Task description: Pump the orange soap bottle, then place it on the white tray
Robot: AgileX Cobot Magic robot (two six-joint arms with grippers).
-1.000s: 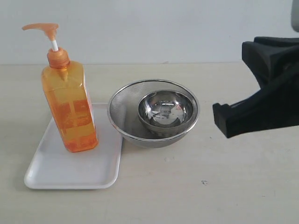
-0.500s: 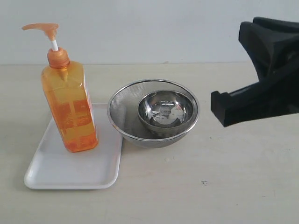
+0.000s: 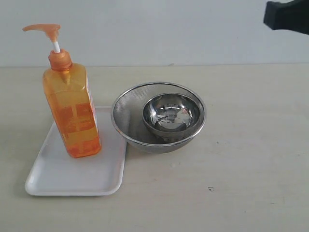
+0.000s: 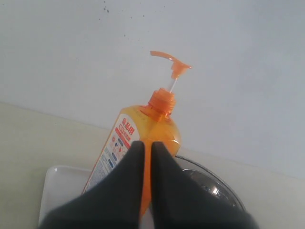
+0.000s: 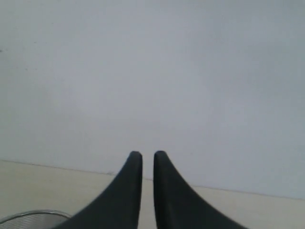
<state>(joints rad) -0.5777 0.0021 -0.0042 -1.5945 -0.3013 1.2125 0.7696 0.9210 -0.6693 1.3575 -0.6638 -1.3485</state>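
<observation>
Left fingers [image 4: 128, 176]: nearly together, only a thin slit between them, nothing gripped. They sit short of the orange soap bottle [image 4: 147, 126], not touching it; the bottle's orange shows through the slit. Right fingers [image 5: 131, 183]: same narrow state, nothing between them, pointed at the plain wall with a strip of worktop [image 5: 38, 181] below. A steel rim shows at the edge of the right wrist view. In the exterior view only a dark piece of the right arm [image 3: 287, 17] shows, in the upper right corner, well apart from everything on the worktop [image 3: 241, 169]; the left fingers are out of that frame. The orange soap bottle [image 3: 72, 116] stands upright on the white tray [image 3: 72, 181], on its rear part, label turned away from the exterior camera, pump head raised on the white stem, spout pointing left. Just right of the tray sits a mesh bowl [image 3: 126, 116] with a smaller steel bowl [image 3: 171, 113] nested inside; the mesh bowl's rim overlaps the tray's right edge in this view.
</observation>
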